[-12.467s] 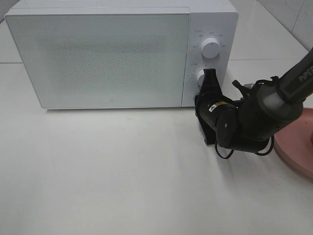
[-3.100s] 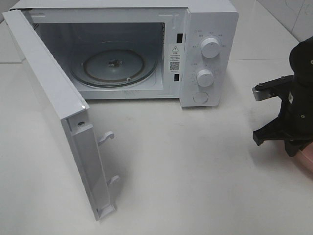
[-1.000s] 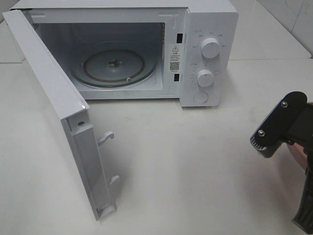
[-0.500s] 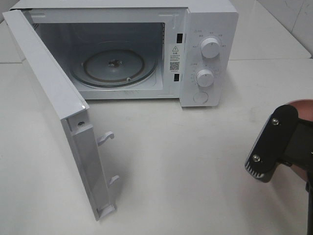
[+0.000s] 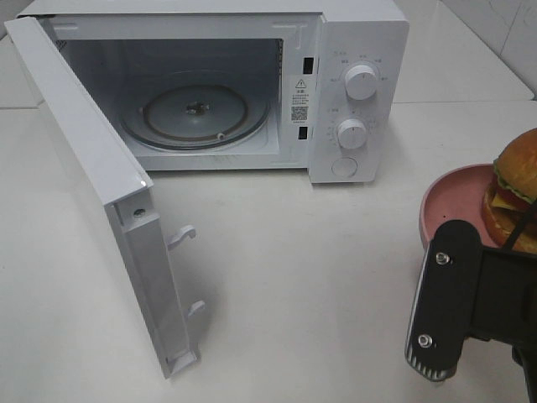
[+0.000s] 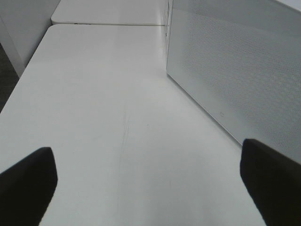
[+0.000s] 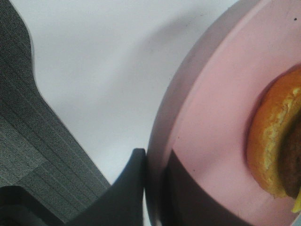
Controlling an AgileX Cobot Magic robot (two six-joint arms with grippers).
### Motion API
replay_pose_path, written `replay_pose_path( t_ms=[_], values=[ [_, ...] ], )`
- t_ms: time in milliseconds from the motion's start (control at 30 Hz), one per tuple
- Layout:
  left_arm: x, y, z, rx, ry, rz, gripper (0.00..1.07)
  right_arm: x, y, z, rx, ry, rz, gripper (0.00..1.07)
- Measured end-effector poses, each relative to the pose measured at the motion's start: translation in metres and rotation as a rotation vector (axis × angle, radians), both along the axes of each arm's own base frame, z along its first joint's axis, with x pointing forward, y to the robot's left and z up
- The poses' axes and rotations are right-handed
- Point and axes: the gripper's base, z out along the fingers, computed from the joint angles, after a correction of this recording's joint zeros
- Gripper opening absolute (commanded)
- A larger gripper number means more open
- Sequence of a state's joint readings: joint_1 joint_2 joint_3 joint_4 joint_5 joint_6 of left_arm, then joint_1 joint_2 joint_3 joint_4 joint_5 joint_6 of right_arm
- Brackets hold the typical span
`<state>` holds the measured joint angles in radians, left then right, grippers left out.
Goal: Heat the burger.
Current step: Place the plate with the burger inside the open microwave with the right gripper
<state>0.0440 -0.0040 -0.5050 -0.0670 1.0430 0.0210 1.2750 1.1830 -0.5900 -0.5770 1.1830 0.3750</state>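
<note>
right tool [image 7: 154,188]: narrow, pinched on the rim of the pink plate [image 5: 453,197], with one finger outside the rim and one on the inner face.
left tool [image 6: 150,183]: spread wide, holding nothing, high over the desk [image 5: 319,277] beside the outer face of the door [image 5: 92,193].
burger [image 5: 513,197]: on the plate at the desk's right edge, partly cut off in the high view.
burger vs right tool: it sits across the plate from the pinch, with bare pink between it and the fingers. No contact.
plate height: we think it's off the desk, but neither view shows the gap clearly.
microwave [image 5: 369,42]: along the far edge, door swung out toward the near-left corner, turntable [image 5: 195,113] bare.
risk 1: we hold one edge only and the load is offset, so the plate can tip and the burger can slide off the far side.
risk 2: the glossy rim can slip in the pinch on a fast swing.
risk 3: the stack is tall, so a high entry could knock the bun on the top of the opening.
risk 4: a wide path could clip the door.
</note>
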Motion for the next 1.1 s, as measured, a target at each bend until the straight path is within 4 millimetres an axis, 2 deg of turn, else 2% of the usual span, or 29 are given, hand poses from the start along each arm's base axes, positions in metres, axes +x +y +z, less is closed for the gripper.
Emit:
replay_pose_path(
  t_ms=[867,1100],
  values=[
    [0.0,0.0,0.0,0.0,0.0,0.0,1.02,-0.002,0.016,-0.001,-0.001,0.004,0.306,0.0],
    [0.0,0.0,0.0,0.0,0.0,0.0,1.02,0.003,0.017,0.002,-0.069,-0.025,0.431,0.0]
  ],
)
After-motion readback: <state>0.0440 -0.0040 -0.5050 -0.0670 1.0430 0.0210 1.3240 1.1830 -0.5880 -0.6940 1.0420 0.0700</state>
